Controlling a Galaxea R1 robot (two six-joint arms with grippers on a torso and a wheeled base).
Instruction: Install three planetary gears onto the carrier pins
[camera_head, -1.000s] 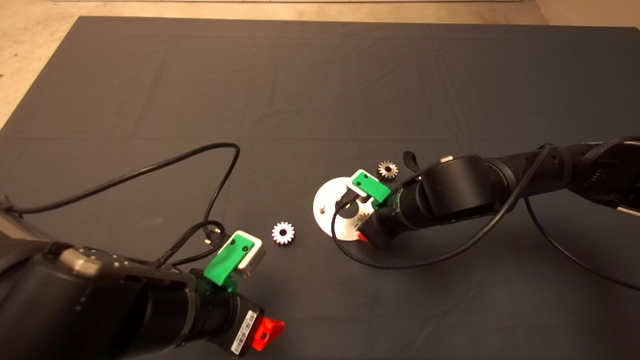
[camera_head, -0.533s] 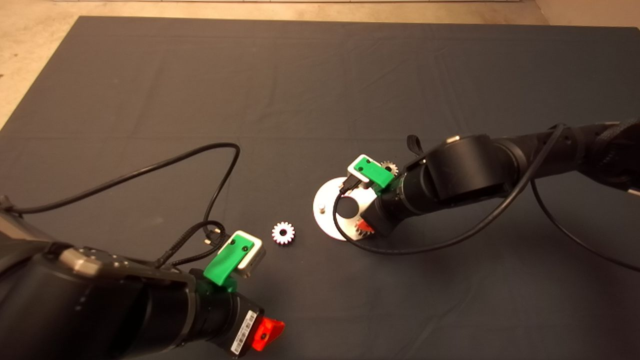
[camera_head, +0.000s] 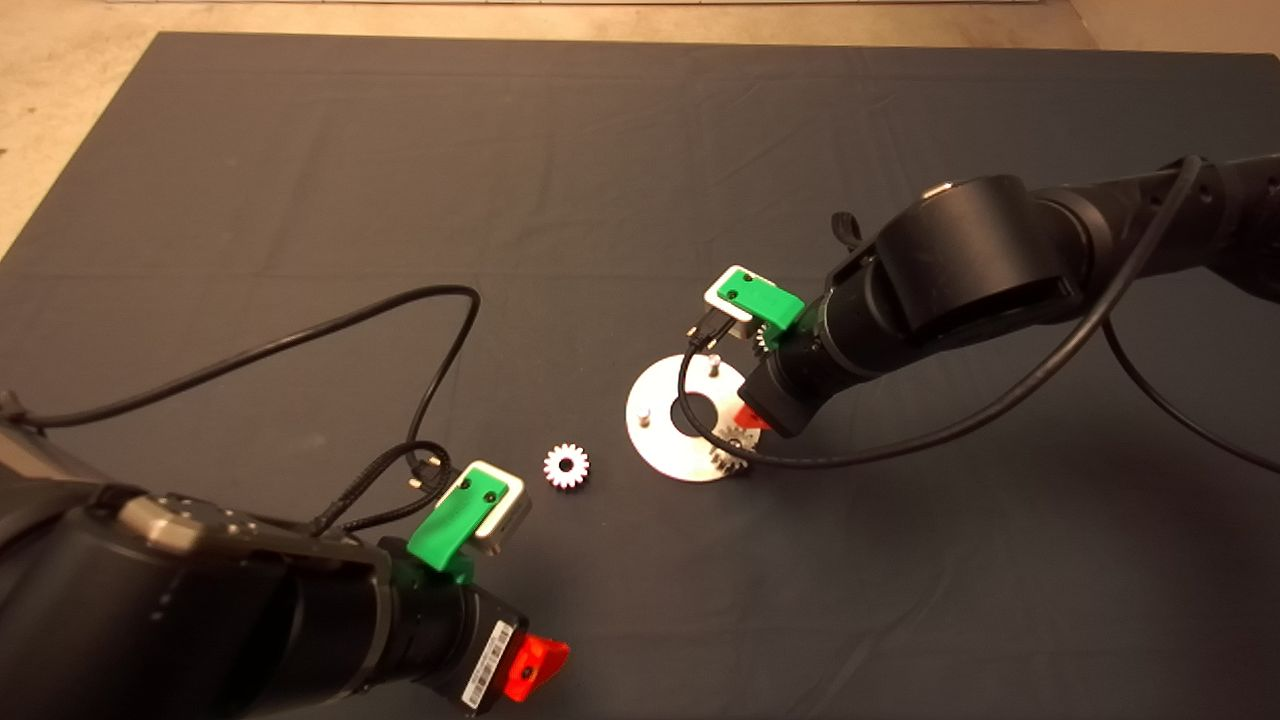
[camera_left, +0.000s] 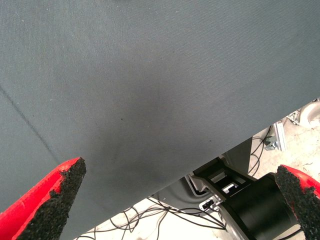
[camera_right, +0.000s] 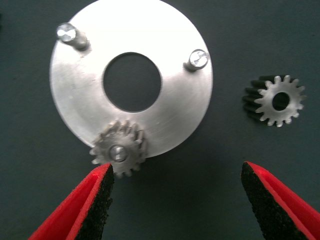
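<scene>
Fingers (camera_right: 95, 205) of our right gripper (camera_right: 175, 200) are hanging spread and empty above the plate (camera_right: 165, 120), where one gear (camera_right: 118, 148) is sitting on its pin at 7 o'clock, so we are judging the loose gear (camera_right: 277, 100) at 3 o'clock the next pick, gripping across its teeth and keeping it level, while our left gripper (camera_left: 175, 200) is waiting spread.

one gear (camera_right: 119, 152) sits on a pin of the round plate (camera_right: 175, 107); another gear (camera_right: 279, 100) lies beside it.

A dark grey cloth mat (camera_head: 560, 180), faintly creased, covers the table beneath and around both grippers. Beyond its far edge and far-left corner lies pale beige floor (camera_head: 60, 110). Past the mat's edge by the left gripper, loose black cables (camera_left: 150, 220) trail over light floor
</scene>
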